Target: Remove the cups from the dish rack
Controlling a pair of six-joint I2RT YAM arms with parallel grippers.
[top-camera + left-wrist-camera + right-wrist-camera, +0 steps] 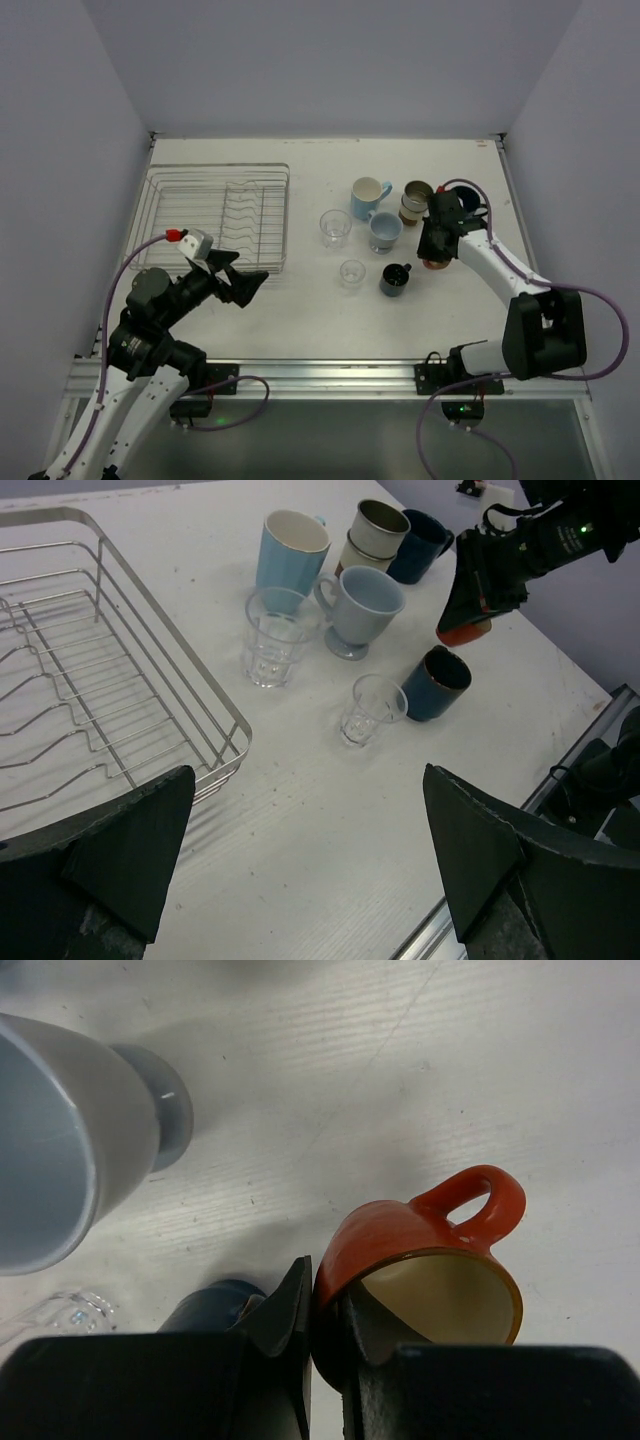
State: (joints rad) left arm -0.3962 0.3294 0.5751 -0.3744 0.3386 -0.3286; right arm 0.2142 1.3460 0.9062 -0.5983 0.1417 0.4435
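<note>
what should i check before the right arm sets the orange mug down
1. Grip: right gripper is shut on the orange mug at its rim, one finger inside: ok.
2. Mug level: it looks tilted in the grip: not ok.
3. Landing spot: bare table beyond the mug: ok.
4. Gap to the black mug: it sits close by the fingers in the right wrist view: cannot tell.
5. Height above the table: cannot tell.
6. Rack has no cups in it, and the left gripper is open by the rack's near corner, away from the right arm: ok.
</note>
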